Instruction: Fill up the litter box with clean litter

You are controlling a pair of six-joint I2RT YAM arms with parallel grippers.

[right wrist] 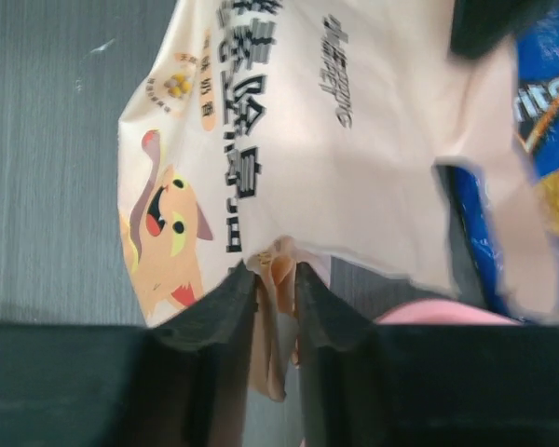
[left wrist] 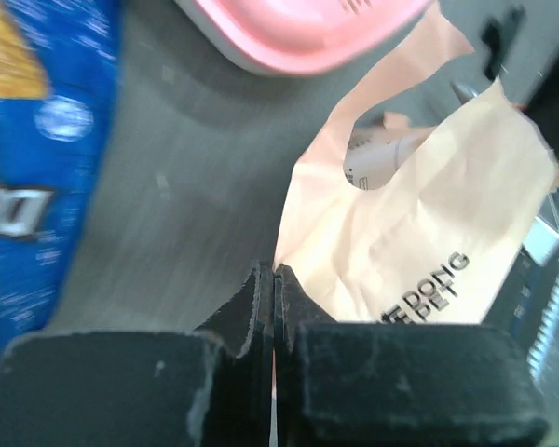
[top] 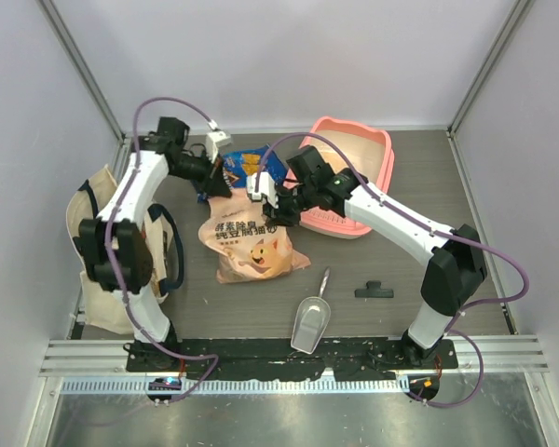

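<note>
I'm pinching the cat-litter bag's (top: 252, 244) top edge, left gripper (left wrist: 275, 298) and right gripper (right wrist: 275, 279) both clamping it; next, probably letting go of the bag.

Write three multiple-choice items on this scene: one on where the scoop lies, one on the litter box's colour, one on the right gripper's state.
1. Where is the scoop?
A) in the litter box
B) under the litter bag
C) on the table, by its near edge

2. What colour is the litter box?
A) pink
B) blue
C) grey

3. The right gripper is:
A) open over the scoop
B) shut on the litter bag
C) open inside the litter box

Key:
1 C: the top view shows it lying on bare table.
2 A: its rim and walls are pink.
3 B: the right wrist view shows it pinching a fold of the bag.
</note>
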